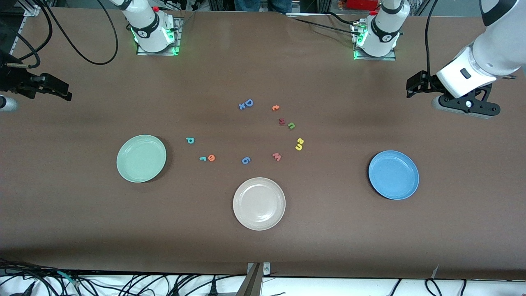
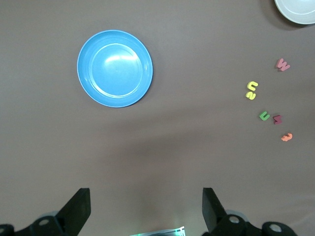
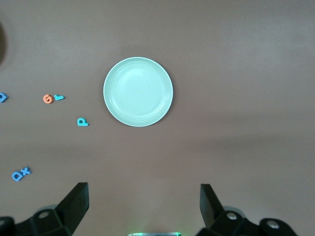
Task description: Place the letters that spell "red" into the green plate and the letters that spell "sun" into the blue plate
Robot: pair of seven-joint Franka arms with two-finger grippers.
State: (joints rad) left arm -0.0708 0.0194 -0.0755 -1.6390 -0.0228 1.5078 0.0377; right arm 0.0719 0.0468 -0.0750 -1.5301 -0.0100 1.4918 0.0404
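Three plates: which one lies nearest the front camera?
The cream-white plate. It sits lowest in the front view, between the other two; the green plate and the blue plate lie farther back, toward the table's two ends.

foam letters (image 1: 248,103) on table: D, x, w, u, p

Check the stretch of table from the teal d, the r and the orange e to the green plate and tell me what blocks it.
Nothing visible does. The teal d, the r and the orange e lie on bare table beside the green plate, toward the right arm's end, with no other letter between.
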